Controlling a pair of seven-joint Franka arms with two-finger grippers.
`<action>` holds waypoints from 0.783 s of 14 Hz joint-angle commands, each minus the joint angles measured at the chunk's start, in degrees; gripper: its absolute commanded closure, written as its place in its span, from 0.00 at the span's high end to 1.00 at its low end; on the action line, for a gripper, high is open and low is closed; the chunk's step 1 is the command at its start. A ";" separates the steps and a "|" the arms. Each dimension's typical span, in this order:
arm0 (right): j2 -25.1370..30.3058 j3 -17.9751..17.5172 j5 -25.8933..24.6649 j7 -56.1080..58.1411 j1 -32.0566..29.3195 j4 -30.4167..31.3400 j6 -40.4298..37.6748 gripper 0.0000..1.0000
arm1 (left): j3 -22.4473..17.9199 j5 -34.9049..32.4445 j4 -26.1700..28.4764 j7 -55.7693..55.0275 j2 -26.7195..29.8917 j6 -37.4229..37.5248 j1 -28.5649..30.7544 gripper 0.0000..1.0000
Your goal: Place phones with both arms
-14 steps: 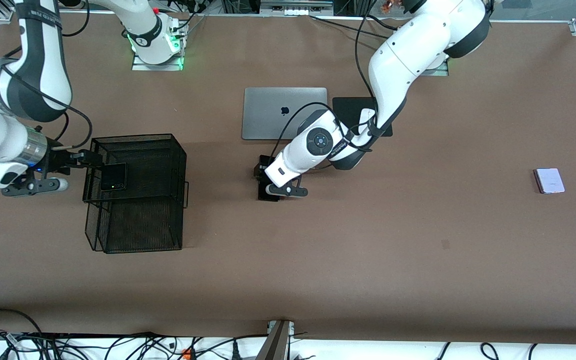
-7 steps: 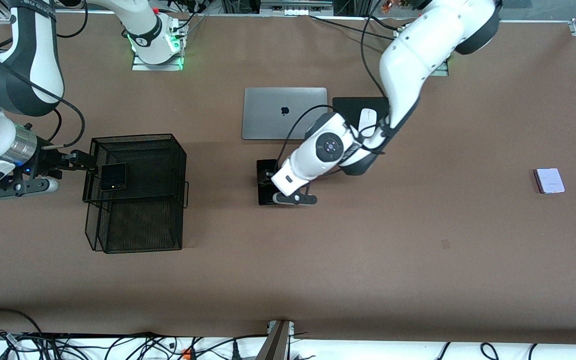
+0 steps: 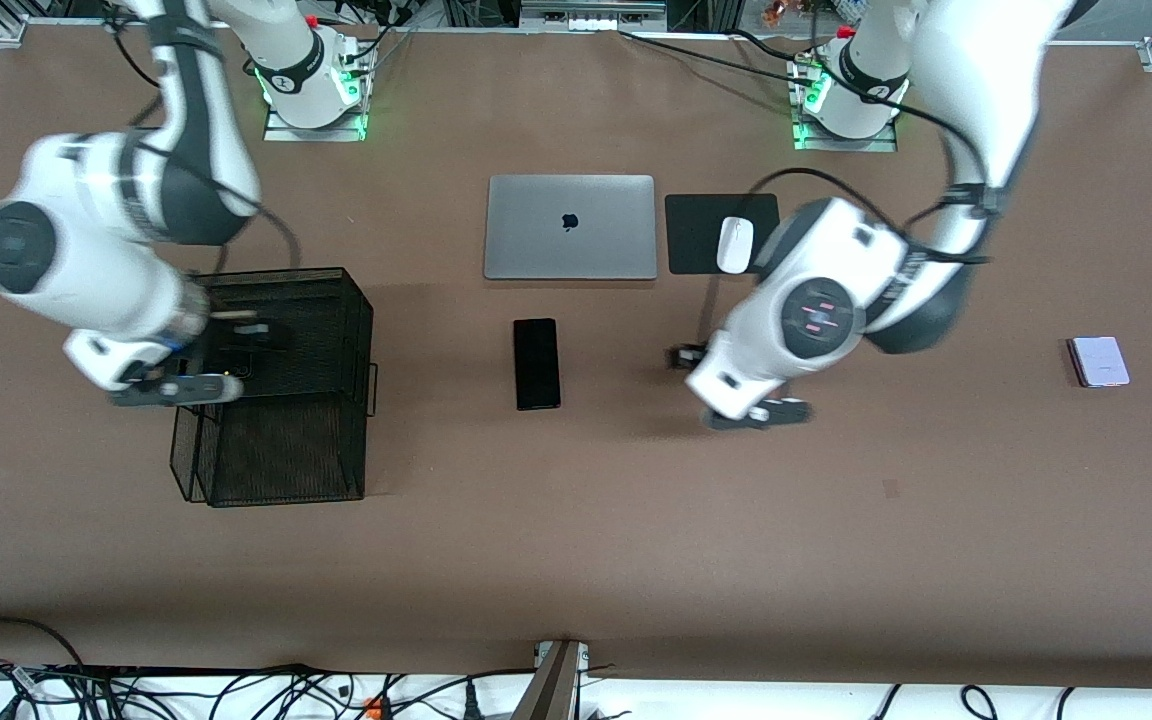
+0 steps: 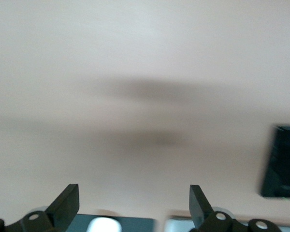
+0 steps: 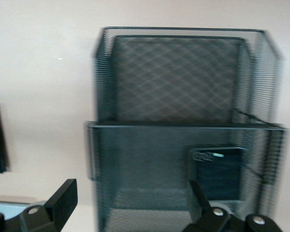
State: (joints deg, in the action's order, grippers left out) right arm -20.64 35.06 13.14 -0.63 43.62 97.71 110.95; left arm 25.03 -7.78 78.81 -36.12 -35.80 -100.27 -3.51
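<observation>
The left end effector [image 3: 698, 386] hovers open and empty over bare surface [image 3: 636, 520], near the long black phone [image 3: 536, 363]. The right end effector [image 3: 236, 350], also open, hangs over the mesh basket [image 3: 326, 470] holding the small black phone [image 5: 217, 174]. The lilac phone [image 3: 1099, 361] lies toward the left arm's end.

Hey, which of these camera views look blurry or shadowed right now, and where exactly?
Front view: both arms smear with motion, the left gripper and right gripper most; the table and long black phone stay crisp. Left wrist view: soft all over, a dark shadow band across the tabletop. Right wrist view: the mesh basket is slightly blurred.
</observation>
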 commanded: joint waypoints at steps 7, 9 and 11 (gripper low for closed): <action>-14.85 -14.66 0.75 -28.72 12.09 -4.55 18.57 1.00 | 0.10 -13.13 5.38 23.34 0.91 1.59 29.74 1.00; -19.25 -14.67 0.83 -28.64 14.82 -4.46 23.06 1.00 | 0.10 -13.40 8.45 29.59 1.34 -3.50 36.96 1.00; -21.89 -14.67 0.75 -28.03 15.79 -3.93 26.32 1.00 | 0.02 -13.48 10.74 34.95 1.17 -8.68 42.33 1.00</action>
State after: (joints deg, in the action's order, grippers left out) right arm -39.72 19.73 13.20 -29.34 59.06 95.32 135.46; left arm 23.79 -20.18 85.55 -5.24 -35.89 -104.55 34.69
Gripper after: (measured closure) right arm 0.000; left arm 0.000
